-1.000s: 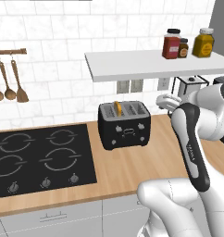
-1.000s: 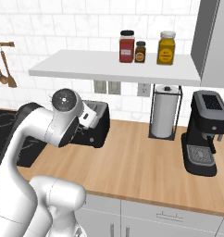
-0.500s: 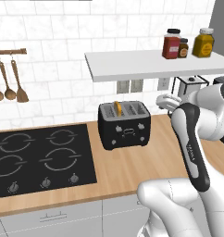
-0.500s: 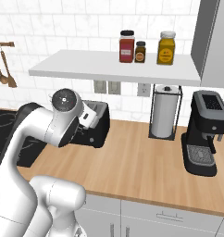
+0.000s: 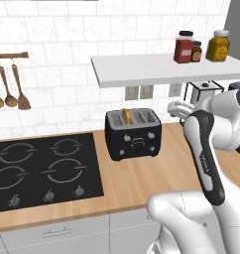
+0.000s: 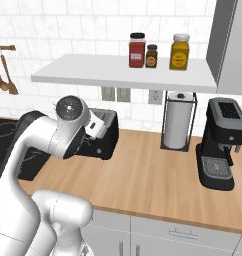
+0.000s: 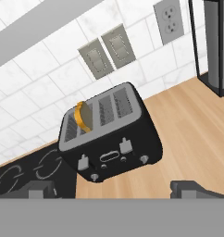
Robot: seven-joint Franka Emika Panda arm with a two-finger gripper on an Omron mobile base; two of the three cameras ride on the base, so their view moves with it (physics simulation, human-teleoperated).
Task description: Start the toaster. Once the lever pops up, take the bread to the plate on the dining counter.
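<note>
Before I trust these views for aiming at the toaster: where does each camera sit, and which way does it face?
Left base view: behind-left, facing toaster, bread; arm lower right.
Right base view: behind-right, facing the counter; arm lower left.
Hand view: on the hand, looking down at the toaster; open claw.
All three share the toaster.

Bright, even light; prob. slight blur

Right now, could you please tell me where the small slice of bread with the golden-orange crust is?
The bread slice stands upright in a left-hand slot of the glossy black toaster, which sits on the wood worktop just right of the black hob.
</note>
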